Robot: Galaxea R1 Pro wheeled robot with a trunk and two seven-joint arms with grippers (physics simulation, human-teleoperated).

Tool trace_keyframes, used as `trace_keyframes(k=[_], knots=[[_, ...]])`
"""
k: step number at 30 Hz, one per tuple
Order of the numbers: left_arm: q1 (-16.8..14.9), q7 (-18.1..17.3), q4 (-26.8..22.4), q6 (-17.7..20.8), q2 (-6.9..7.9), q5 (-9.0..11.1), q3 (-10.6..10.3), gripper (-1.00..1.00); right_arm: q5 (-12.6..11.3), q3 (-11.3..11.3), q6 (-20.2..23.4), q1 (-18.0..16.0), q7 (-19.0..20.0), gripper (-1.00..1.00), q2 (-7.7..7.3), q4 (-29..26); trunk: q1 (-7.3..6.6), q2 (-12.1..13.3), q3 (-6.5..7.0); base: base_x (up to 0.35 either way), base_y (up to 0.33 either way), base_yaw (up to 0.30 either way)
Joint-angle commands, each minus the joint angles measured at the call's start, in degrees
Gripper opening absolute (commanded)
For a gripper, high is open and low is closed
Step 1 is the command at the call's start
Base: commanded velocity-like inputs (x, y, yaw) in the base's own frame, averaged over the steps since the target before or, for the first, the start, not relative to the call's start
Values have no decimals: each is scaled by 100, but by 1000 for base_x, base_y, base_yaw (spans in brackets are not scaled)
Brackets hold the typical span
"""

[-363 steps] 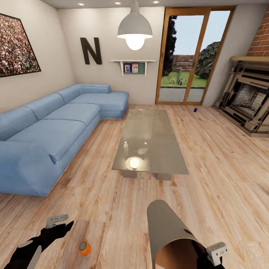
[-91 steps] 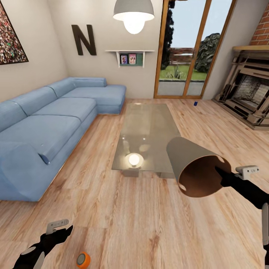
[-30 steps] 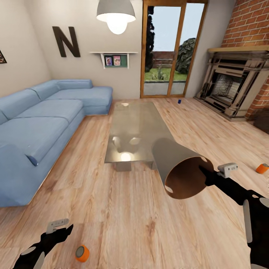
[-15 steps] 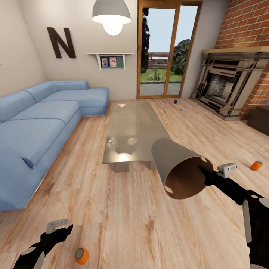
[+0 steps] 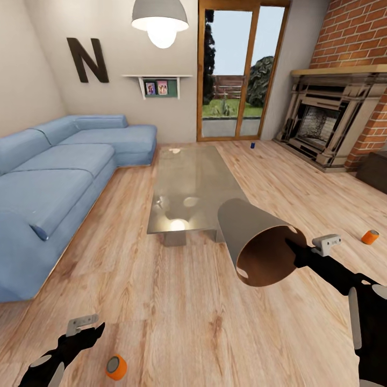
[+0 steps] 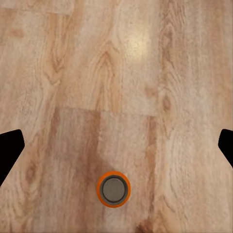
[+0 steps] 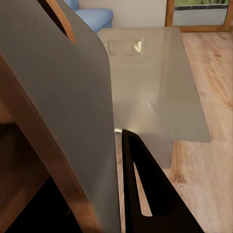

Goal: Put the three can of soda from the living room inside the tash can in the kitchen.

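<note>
The right tool (image 5: 290, 248) is clenched on the rim of the trash can (image 5: 252, 236), holding it up above the floor, tipped on its side. The right arm reaches in from the lower right of the head view, black with a pale block near the wrist. In the right wrist view one dark finger (image 7: 145, 184) lies against the outside of the bin's grey wall (image 7: 68, 97), with the tan inside on the other side of that wall.

The left tool (image 5: 86, 329) hangs low over the floor at the lower left, released, its fingers spread wide and holding nothing. In the left wrist view the dark fingertips (image 6: 9, 150) sit at the two edges, well apart.

The bin is round and tapered, grey outside, tan-brown inside, its open mouth facing the camera. One orange can (image 5: 116, 367) stands upright on the floor just beside the left tool; from the left wrist camera its silver top (image 6: 113, 189) shows from above. A second orange can (image 5: 369, 237) lies on the floor at the right, near the fireplace side. A small dark blue can (image 5: 252, 144) stands far off by the glass door.

The floor (image 5: 177, 312) is pale wood. A low glass coffee table sits mid-room, a blue corner sofa (image 5: 59, 177) to the left, a brick fireplace (image 5: 333, 123) to the right. A dark letter N (image 5: 86, 59) hangs on the wall, and a lit pendant lamp (image 5: 160, 21) above.
</note>
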Motion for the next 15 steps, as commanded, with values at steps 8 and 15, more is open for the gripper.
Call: trace_keyframes(k=[8,15], knots=[[0,6,0,8,-5,-6,7,100,-76,-1,16,-3,26,-100,-3,-7,176,-323,-143,0,0,0],[0,11,30,14,-8,-8,7,100,-76,44,16,-3,26,-100,3,-7,330,-603,-269,0,0,0]])
